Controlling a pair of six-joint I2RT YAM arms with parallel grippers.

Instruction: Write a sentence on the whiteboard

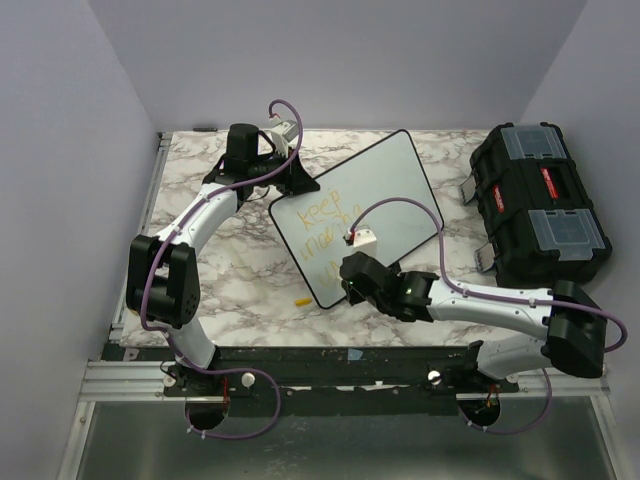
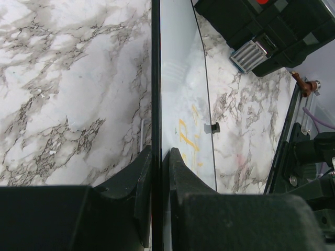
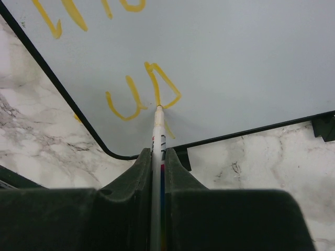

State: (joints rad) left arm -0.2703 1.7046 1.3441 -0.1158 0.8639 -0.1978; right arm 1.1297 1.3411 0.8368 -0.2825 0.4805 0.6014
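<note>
Gripping one thin white marker (image 3: 158,125) between nearly closed black fingers, the right pincer (image 3: 157,152) touches the marker's tip to the one large glossy white whiteboard (image 1: 390,185), thin black rim and rounded corners, set askew in the middle of the counter. We count three short lines of faint yellow-orange handwritten sentence (image 1: 325,228), the last reading "up". The left pincer (image 2: 159,154) is clamped narrowly on the board's rim near its far left corner. One black plastic toolbox (image 1: 540,205) sits at the right on the grey-veined marble counter (image 1: 230,270). One small yellow piece (image 1: 301,300) lies just beside the board.
</note>
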